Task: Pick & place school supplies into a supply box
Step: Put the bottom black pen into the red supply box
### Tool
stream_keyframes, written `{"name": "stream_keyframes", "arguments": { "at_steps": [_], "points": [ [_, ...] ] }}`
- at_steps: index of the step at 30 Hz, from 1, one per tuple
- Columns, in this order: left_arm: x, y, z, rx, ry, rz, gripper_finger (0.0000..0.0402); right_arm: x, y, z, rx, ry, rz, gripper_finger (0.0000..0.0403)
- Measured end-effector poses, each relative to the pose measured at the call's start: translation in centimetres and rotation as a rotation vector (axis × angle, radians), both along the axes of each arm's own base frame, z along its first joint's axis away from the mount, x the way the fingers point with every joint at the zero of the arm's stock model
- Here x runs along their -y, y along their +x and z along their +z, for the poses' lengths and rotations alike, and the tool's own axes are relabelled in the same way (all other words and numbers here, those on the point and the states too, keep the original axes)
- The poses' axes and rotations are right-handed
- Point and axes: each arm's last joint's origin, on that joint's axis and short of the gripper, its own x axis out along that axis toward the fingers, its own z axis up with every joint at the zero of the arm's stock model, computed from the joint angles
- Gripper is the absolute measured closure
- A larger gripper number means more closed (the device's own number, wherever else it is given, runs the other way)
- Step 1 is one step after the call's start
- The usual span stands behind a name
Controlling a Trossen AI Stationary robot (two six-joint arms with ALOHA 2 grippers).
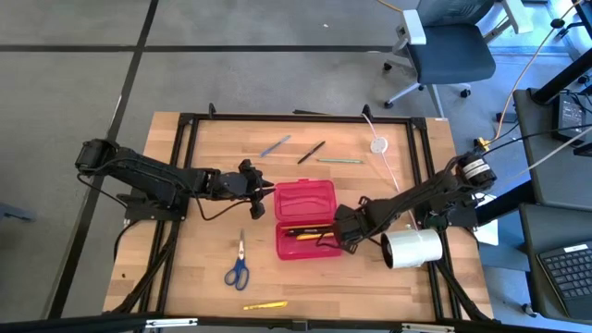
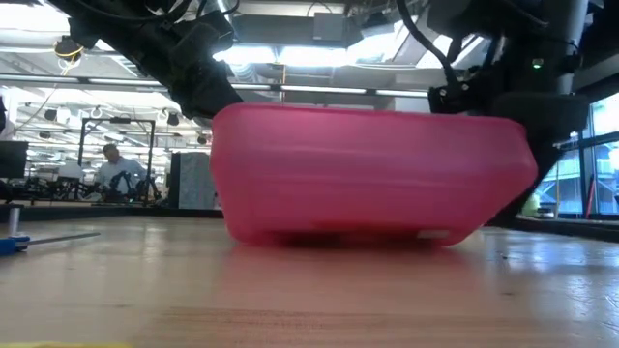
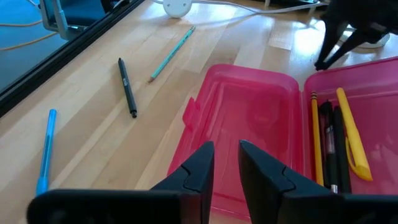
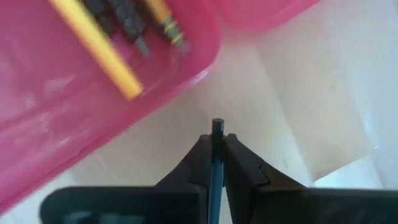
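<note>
The red supply box (image 1: pixel 305 218) lies open mid-table, lid (image 3: pixel 249 106) toward the far side, tray (image 1: pixel 305 240) nearer. The tray holds a yellow pen (image 3: pixel 351 140), dark pens (image 3: pixel 329 149) and a pencil (image 3: pixel 314 137). My left gripper (image 3: pixel 227 149) is at the lid's left end, its fingers a small gap apart. My right gripper (image 4: pixel 216 138), just right of the tray, points steeply down and is shut on a thin dark pen (image 4: pixel 216 127). Loose on the table lie scissors (image 1: pixel 238 265), a yellow pen (image 1: pixel 265 304), a blue pen (image 1: pixel 275 145), a black pen (image 1: pixel 311 152) and a green pencil (image 1: pixel 340 161). My left gripper's fingers (image 3: pixel 199 168) lie over the lid's left end, coming slanting down from the table's left; I cannot tell whether they touch it. My right gripper pinches the dark pen between its two fingers, and the pen runs along them. The pen's end (image 4: pixel 216 123) sticks out just past the fingertips. The fingers come from above, over bare table beside the tray.
A big white roll (image 1: pixel 412 248) lies right of my right gripper. A small white disc (image 1: pixel 378 144) with a white cord sits at the far right. A black frame (image 1: pixel 185 166) borders the wooden table (image 1: pixel 203 240). An office chair and desks stand beyond the table.
</note>
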Motion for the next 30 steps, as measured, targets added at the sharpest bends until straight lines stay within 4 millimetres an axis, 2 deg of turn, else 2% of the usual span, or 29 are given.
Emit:
{"name": "stream_keyframes", "arguments": {
  "at_steps": [9, 19, 25, 30],
  "points": [
    [0.0, 0.0, 0.0, 0.000, 0.000, 0.000, 0.0335, 1.1, -0.2, 1.0, 0.011, -0.045, -0.017, 0.0377],
    [0.0, 0.0, 0.0, 0.000, 0.000, 0.000, 0.0338, 2.2, -1.5, 3.2, 0.024, -0.096, -0.034, 0.0376],
    [0.0, 0.0, 0.0, 0.000, 0.000, 0.000, 0.0334, 2.4, -1.7, 5.6, 0.170, -0.097, 0.029, 0.0370],
    [0.0, 0.0, 0.0, 0.000, 0.000, 0.000, 0.0338, 2.4, -0.7, 8.1, 0.407, -0.086, 0.162, 0.0373]
  ]
}}
